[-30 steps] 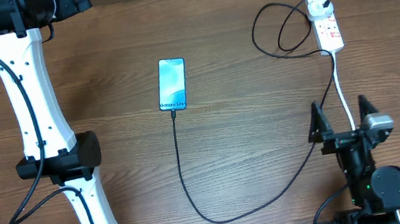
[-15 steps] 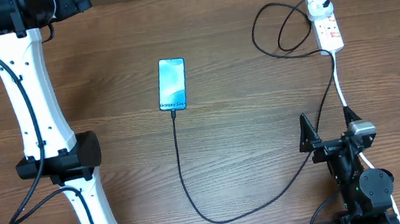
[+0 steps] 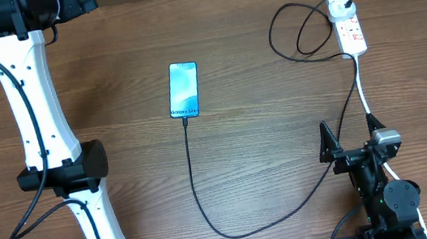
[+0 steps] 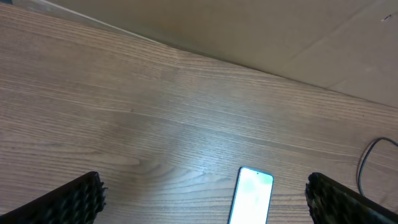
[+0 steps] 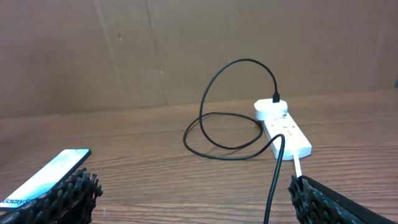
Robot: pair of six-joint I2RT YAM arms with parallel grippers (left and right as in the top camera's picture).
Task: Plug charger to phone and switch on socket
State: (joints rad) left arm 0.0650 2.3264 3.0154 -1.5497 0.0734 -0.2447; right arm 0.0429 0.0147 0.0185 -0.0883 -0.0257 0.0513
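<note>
1. The left gripper [image 4: 205, 191] hangs high over the table [image 3: 264, 130] at the far left, jaws spread wide and empty. Leave it parked, as this step does not call for it.

2. The phone [image 3: 184, 90] lies flat, screen up, at mid-table. The charger [image 3: 190, 171] meets its lower edge with the connector tip (whether it is fully seated is too small to tell). Judged as plugged in, so do not disturb it.

3. The cable runs from the phone toward the near edge and sweeps up to the right. It then coils in a loop just beside the socket [image 3: 353, 35], where the white adapter [image 3: 338, 9] sits in the far outlet.

4. The right gripper [image 3: 352, 141] sits low at the near right, jaws wide apart and holding nothing. It is well apart from the socket, with the white cord [image 3: 363, 89] passing close by.

5. Step in hand (judged): switch on the socket.
   - Bring the right jaws together first, so the fingers form one blunt tip.
   - Approach from above, clear of the cable loop and cord.
   - Press the red switch [image 3: 358, 36] serving the adapter's outlet straight down, so the strip does not slide.
</note>
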